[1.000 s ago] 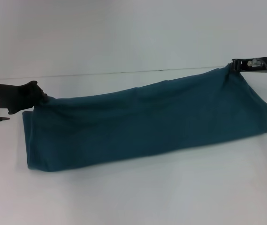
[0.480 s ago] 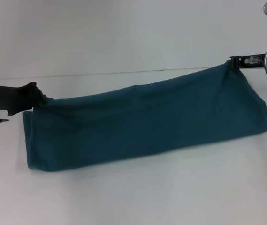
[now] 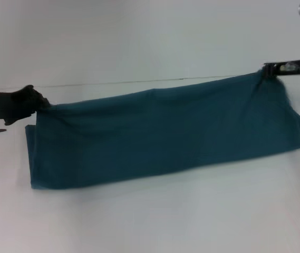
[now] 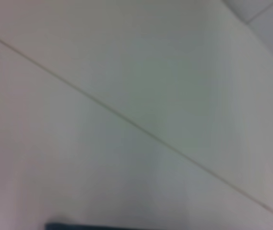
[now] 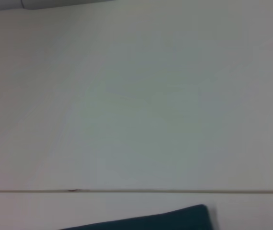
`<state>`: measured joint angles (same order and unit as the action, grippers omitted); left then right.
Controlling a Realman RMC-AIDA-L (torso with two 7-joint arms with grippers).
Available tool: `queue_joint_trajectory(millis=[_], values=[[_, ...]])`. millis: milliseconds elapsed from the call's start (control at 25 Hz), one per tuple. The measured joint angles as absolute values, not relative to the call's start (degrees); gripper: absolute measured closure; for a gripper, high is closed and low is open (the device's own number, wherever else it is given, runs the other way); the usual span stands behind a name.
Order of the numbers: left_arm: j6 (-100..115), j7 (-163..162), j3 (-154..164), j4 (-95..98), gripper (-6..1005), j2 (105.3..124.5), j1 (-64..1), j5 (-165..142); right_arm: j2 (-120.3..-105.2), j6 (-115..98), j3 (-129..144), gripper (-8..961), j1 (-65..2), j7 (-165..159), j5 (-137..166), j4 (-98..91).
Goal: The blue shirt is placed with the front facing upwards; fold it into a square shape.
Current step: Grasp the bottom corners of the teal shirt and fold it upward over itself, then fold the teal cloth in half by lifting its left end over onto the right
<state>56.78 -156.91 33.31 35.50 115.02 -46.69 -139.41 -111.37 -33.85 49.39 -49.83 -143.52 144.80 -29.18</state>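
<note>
Teal, one blue shirt (image 3: 165,134) hangs between two pincers: left pincer (image 3: 40,101), right pincer (image 3: 265,70).

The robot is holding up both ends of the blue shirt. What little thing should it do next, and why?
Probably open both grippers and let the lifted edge drop where it is. The left gripper and right gripper each pinch an end of the blue shirt, its far edge raised and stretched tight while the near edge rests on the table. That would leave the shirt lying on the table as it is.

The blue shirt (image 3: 165,134) stretches across the table (image 3: 165,221), between the left end effector (image 3: 38,103) and right end effector (image 3: 265,71).
</note>
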Motion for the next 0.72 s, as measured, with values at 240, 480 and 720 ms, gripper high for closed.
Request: queue_joint_trajectory(millis=[240,480,720], values=[[55.69,-156.66,33.20,38.03,815,114.71,-43.20,-133.79,-108.16,-33.88,49.00,749,-49.97,-146.35,146.90,-29.61],[56.55,-156.66,32.67,39.69,679,114.76,-41.76,-132.04,-104.69,-38.04,47.29,698,-49.32,-147.89,146.56,-31.19],[57.52,-156.64,32.92,39.92,407,114.85,-41.61,-131.76,-104.39,-46.69,43.65,480,-47.53,-146.66,144.58,-35.87]])
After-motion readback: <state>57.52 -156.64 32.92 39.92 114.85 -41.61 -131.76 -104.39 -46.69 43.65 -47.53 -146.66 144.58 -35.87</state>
